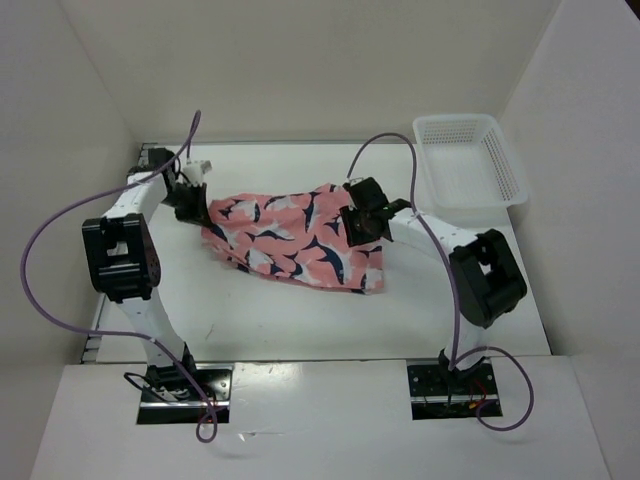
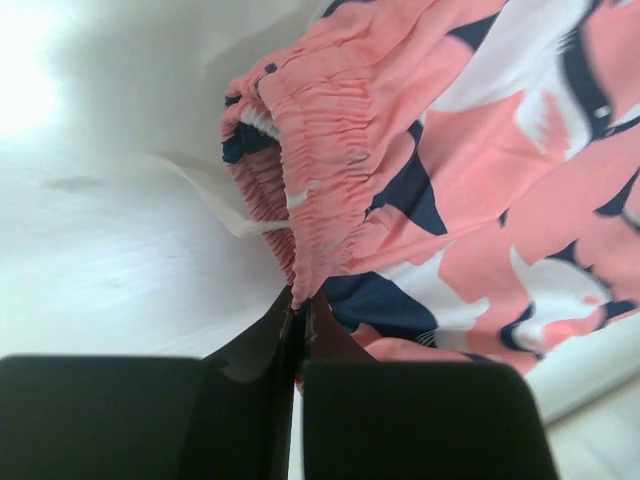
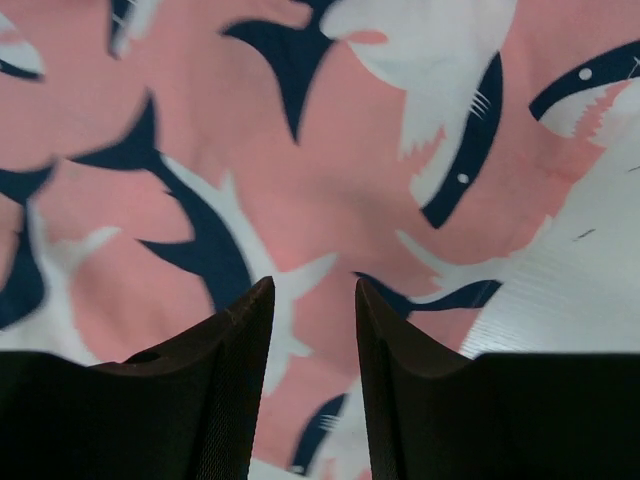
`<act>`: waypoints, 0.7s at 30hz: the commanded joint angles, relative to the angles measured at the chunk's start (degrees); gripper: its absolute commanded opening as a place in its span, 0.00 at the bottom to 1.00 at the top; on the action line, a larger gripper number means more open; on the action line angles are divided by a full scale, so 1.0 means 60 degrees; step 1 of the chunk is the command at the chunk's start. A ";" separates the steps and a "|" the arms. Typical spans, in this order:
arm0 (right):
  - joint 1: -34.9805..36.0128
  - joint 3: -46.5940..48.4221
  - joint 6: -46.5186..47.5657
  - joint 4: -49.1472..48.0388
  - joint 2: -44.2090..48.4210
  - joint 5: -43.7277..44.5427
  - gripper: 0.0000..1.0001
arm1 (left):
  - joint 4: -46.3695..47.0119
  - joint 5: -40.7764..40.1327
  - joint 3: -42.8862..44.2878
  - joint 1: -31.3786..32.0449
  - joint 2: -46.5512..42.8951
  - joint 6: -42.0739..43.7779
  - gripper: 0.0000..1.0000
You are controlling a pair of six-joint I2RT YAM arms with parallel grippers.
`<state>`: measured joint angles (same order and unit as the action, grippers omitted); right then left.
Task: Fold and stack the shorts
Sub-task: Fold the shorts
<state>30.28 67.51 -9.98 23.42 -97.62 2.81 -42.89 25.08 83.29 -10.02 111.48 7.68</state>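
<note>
The salmon-pink shorts with navy-and-white sharks lie spread in the middle of the table. My left gripper is at their left end, shut on the gathered elastic waistband, which rises from between the fingertips in the left wrist view. My right gripper hovers over the right part of the shorts. In the right wrist view its jaws stand open and empty above flat cloth.
A white plastic mesh basket stands at the back right. White walls close in the table on the left, back and right. Purple cables loop from both arms.
</note>
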 commanded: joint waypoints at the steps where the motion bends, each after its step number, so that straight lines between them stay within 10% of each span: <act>1: 0.0021 -0.0002 -0.0577 -0.0767 -0.0588 0.0147 0.44 | -0.0862 -0.1103 0.1336 0.0234 -0.1118 0.1033 0.00; 21: 0.0021 0.1612 -0.1207 -0.1427 -0.2567 -0.0878 0.37 | -0.4584 -0.0065 0.9304 0.4788 0.1852 0.0756 0.00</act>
<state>30.28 75.55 -16.16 18.22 -112.77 -1.54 -67.79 21.26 133.91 16.56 118.65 13.28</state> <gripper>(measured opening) 0.371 0.016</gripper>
